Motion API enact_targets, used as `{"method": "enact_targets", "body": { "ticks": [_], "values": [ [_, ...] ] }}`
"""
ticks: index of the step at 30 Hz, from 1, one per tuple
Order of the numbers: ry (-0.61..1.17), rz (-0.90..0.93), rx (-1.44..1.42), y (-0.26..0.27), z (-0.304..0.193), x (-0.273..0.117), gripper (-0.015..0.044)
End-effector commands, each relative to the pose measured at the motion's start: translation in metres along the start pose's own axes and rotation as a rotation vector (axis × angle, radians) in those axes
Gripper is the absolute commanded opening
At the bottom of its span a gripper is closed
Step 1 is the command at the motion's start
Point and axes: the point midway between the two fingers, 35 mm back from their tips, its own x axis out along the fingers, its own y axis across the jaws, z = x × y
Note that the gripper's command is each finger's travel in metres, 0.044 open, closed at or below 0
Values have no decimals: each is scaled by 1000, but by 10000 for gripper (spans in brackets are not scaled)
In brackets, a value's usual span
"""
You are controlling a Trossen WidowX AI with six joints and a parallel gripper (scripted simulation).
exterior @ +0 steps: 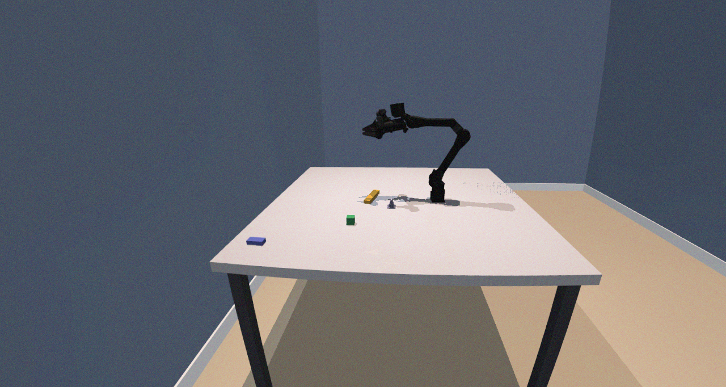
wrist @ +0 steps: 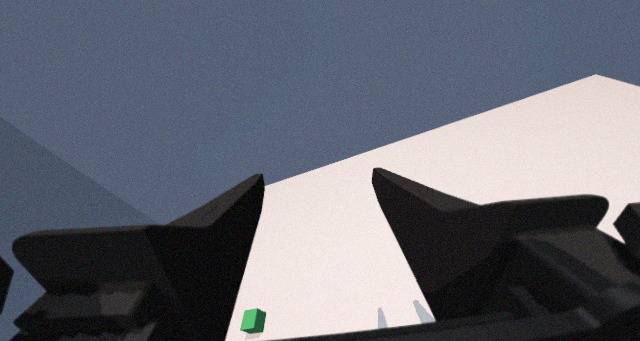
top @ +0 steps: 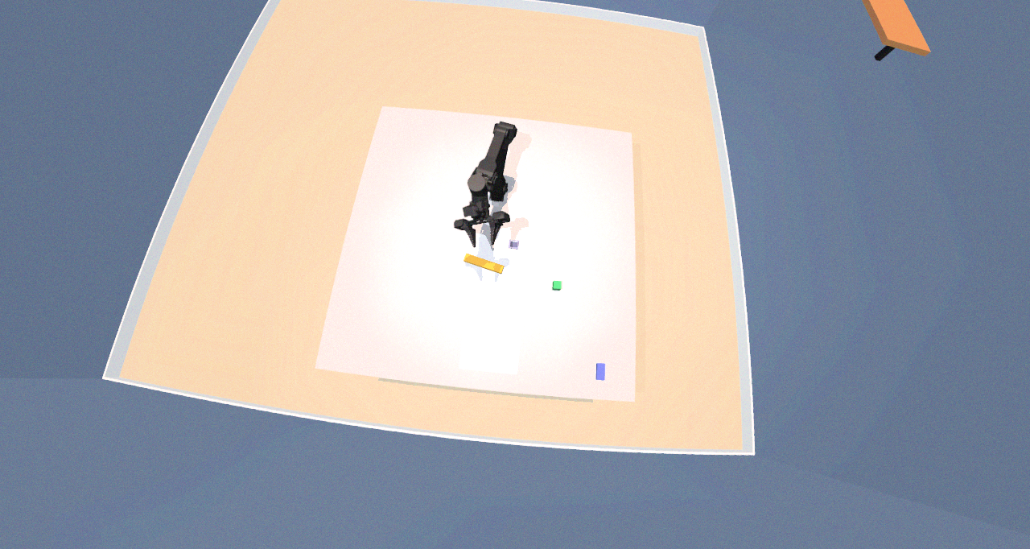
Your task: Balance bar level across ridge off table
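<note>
Bar [top: 484, 263] lies flat on the table [top: 403, 307], centre of the top view, untouched. Ridge [top: 513, 245], small and purple, sits just right of it and apart. Tool [exterior: 372, 129] hangs high above both, fingers wide with nothing between them; in the wrist view it faces outward over the table, not down. Green cube [wrist: 253, 320] and blue block [top: 599, 371] lie well apart. Risks: an off-centre grasp would tip the bar on so narrow a ridge; a descent near the ridge could knock it over.
</note>
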Motion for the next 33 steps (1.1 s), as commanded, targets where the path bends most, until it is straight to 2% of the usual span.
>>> {"method": "enact_targets", "body": {
  "ticks": [1, 18, 33],
  "values": [
    [64, -42, -68, -12, -11, 11, 315],
    [432, -136, -461, -58, -71, 42, 315],
    [807, -55, -805, -92, -126, 48, 315]
  ]
}}
